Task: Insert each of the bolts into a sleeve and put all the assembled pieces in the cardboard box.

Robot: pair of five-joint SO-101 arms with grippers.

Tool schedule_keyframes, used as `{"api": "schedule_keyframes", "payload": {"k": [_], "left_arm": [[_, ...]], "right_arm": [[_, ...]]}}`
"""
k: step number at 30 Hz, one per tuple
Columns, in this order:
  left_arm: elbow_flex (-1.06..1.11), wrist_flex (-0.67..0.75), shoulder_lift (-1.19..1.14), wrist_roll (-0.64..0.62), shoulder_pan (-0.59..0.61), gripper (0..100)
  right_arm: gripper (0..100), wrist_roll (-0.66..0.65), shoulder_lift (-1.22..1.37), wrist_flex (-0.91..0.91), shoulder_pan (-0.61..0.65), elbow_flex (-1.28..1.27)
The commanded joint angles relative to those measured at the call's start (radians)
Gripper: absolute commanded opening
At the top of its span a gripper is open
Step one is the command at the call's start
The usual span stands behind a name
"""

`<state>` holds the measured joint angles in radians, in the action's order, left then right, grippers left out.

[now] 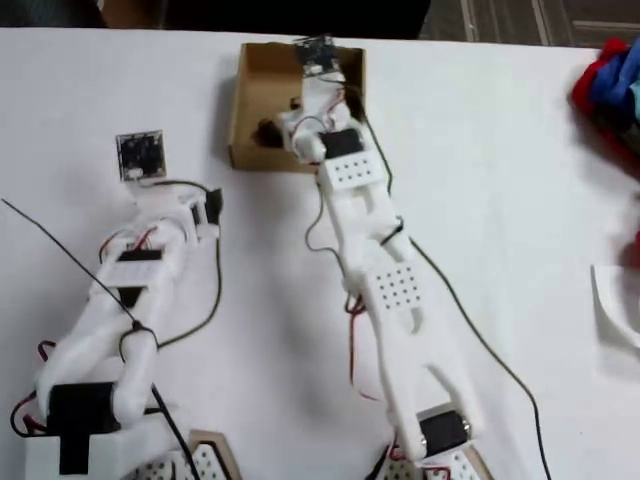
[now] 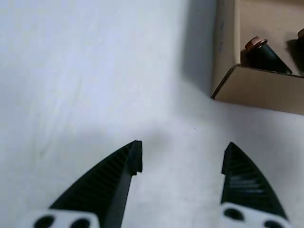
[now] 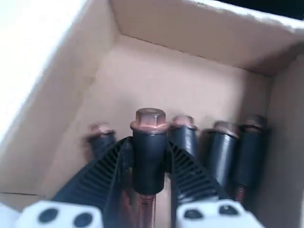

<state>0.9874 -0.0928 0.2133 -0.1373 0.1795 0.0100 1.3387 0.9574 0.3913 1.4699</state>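
Note:
My right gripper (image 3: pixel 148 159) hangs inside the cardboard box (image 3: pixel 61 90), shut on an assembled piece (image 3: pixel 149 147): a copper bolt in a black sleeve, held upright. Several more assembled pieces (image 3: pixel 223 147) lie side by side behind it in the box. In the high view the right arm's gripper (image 1: pixel 300 125) reaches into the cardboard box (image 1: pixel 250 100) at the table's far middle. My left gripper (image 2: pixel 183 159) is open over bare white table, with nothing between its fingers. The box corner (image 2: pixel 247 85) and an assembled piece (image 2: pixel 263 54) lie just beyond it. The left arm (image 1: pixel 150 250) rests left of the box.
The table (image 1: pixel 480 150) is white. A red and blue cloth (image 1: pixel 610 85) lies at the far right edge, with a white curved object (image 1: pixel 615 310) below it. Black cables (image 1: pixel 200 320) trail over the table between and beside the arms.

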Motion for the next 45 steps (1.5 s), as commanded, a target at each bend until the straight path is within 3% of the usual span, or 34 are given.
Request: {"api": "schedule_keyframes", "payload": {"k": [1, 34, 36, 41, 45], "left_arm": [[-0.045, 0.018, -0.002, 0.002, 0.003, 28], [-0.045, 0.018, -0.002, 0.002, 0.003, 28], [-0.045, 0.018, -0.002, 0.002, 0.003, 28], [-0.045, 0.018, -0.002, 0.002, 0.003, 28], [-0.045, 0.018, -0.002, 0.002, 0.003, 28]], "right_arm": [[2.3, -0.002, -0.142, -0.028, 0.025, 0.061], [2.8, -0.008, 0.021, -0.028, -0.025, 0.057], [4.8, -0.008, 0.021, -0.027, -0.025, 0.052], [22.1, -0.003, 0.016, -0.022, -0.021, 0.051], [22.8, -0.008, 0.012, -0.028, -0.028, 0.064]]}}
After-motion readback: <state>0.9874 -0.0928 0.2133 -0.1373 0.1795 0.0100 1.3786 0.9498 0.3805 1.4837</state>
